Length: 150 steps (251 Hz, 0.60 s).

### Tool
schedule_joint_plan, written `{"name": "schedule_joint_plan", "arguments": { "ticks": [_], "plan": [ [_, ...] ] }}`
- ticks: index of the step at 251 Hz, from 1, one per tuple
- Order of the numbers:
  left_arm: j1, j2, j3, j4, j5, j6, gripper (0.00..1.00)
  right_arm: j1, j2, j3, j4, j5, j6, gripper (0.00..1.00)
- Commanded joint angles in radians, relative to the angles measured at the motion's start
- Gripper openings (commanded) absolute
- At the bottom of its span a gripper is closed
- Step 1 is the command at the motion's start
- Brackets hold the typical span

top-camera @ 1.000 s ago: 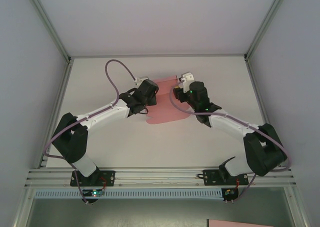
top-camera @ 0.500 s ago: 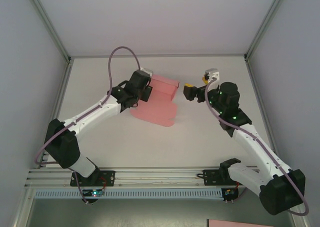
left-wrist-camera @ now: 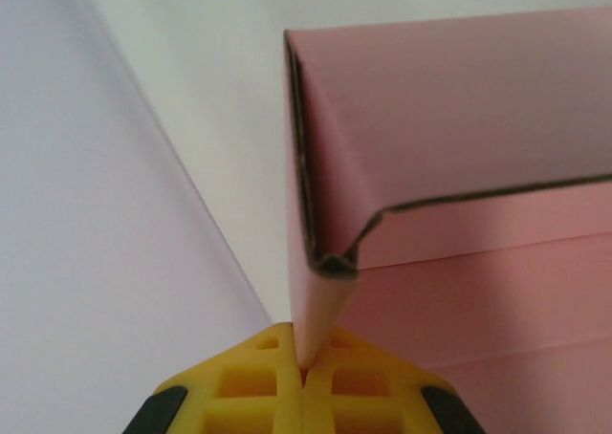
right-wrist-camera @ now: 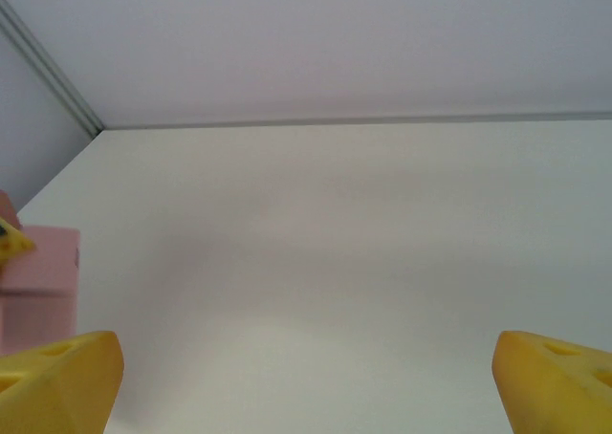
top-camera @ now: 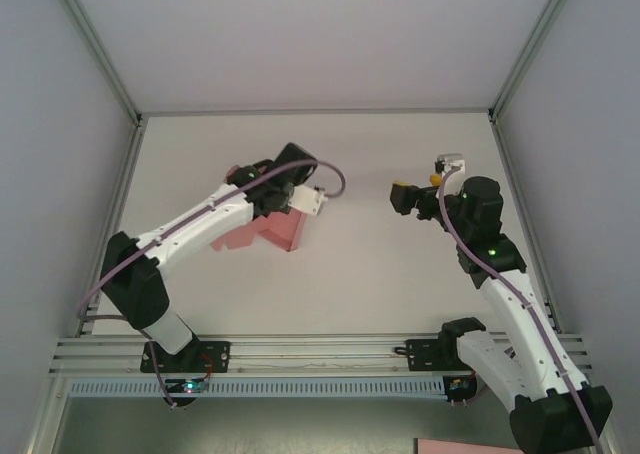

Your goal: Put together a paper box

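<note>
**Left claw pinches pink box, right claw spread wide and empty**

On the left of the top view, the left arm [top-camera: 190, 229] reaches from its base at the near rail diagonally up and inward over the white counter [top-camera: 380, 274]. A purple cable loops over its wrist. The paper box [top-camera: 270, 232] sits partly under that wrist, left of the counter's middle, with its pink panels sticking out below and to the right of the arm. From above I cannot tell whether it rests on the counter or hangs clear of it.

The left wrist camera shows the hold close up. The left claw [left-wrist-camera: 304, 358] has its yellow fingers [left-wrist-camera: 258, 386] pressed together on the thin lower edge of one pink panel. Above the pinch the box [left-wrist-camera: 459, 119] fills the right side of the frame. A flap is folded over at the corner, and its brown cut edge runs as a dark line across the panel. The fold at the corner looks crumpled.

Further right, across a bare stretch of counter, is the right claw [top-camera: 420, 186]. It is well apart from the box and points toward the back wall. Its jaws are spread wide and hold nothing. The right wrist camera shows the two yellow fingertips [right-wrist-camera: 57, 377] in the bottom corners with open counter between them, and the pink box [right-wrist-camera: 38, 271] at the far left edge.

The right arm [top-camera: 500, 274] runs back from the claw to its base at the near right.
</note>
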State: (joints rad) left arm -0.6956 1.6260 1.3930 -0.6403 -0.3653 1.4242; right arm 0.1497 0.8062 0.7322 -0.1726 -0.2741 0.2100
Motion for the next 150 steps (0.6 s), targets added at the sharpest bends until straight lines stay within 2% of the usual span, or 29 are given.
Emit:
{"name": "schedule_joint_plan", "arguments": {
  "ticks": [1,24,47,85,121,150],
  "plan": [
    [-0.031,-0.021,-0.058,0.233,0.095,0.448,0.0,-0.026,-0.043,-0.028,-0.032,0.015,-0.012,0.98],
    [-0.078,-0.023,-0.152,0.338,0.185,0.618,0.0,-0.044,-0.057,-0.028,-0.04,0.017,-0.01,0.98],
    [-0.124,0.016,-0.225,0.388,0.196,0.75,0.0,-0.057,-0.058,-0.026,-0.047,-0.002,-0.01,0.98],
    [-0.188,0.086,-0.205,0.295,0.275,0.686,0.0,-0.073,-0.053,-0.028,-0.042,-0.032,-0.016,0.98],
    [-0.216,0.158,-0.24,0.409,0.375,0.669,0.0,-0.087,-0.047,-0.034,-0.033,-0.059,-0.004,0.98],
    [-0.231,0.223,-0.259,0.476,0.375,0.668,0.0,-0.092,-0.05,-0.042,-0.025,-0.071,0.003,0.98]
  ]
}}
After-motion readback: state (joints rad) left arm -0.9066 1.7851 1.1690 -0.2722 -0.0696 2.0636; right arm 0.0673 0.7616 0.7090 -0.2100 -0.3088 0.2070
